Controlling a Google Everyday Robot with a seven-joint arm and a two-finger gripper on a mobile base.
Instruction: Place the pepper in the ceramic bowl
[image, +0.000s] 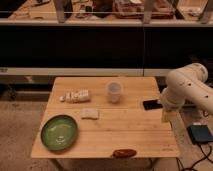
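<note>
Nearest: the pepper (124, 153) lay on its side at the front edge of the counter (131, 131), right of centre, touching nothing. The ceramic bowl (44, 134) sat front left, well apart from the pepper, upright, with nothing in it.

Handling call: the pepper looked small, light and glossy, so probably slippery and a bit soft. It should be taken across the middle of its length with a light squeeze; a pinch near a tapered end would likely let it squirt out. It sat close to the edge, so a nudge could roll it off. The bowl was wide and shallow, an easy target, and a low release should do.

Mid counter: a small white block (90, 114) lay flat, between bowl and cup.

On the right, the claw (165, 117) hung pointing down at the counter's right edge, above the surface, well apart from the pepper and holding nothing that could be seen. How wide it stood could not be told. A dark flat object (151, 105) lay just beside it. A blue box (201, 134) sat on the floor further right.

Farther back: a white bottle (76, 96) lay on its side at left, and a translucent cup (114, 92) stood upright near centre.

The task was not started.
</note>
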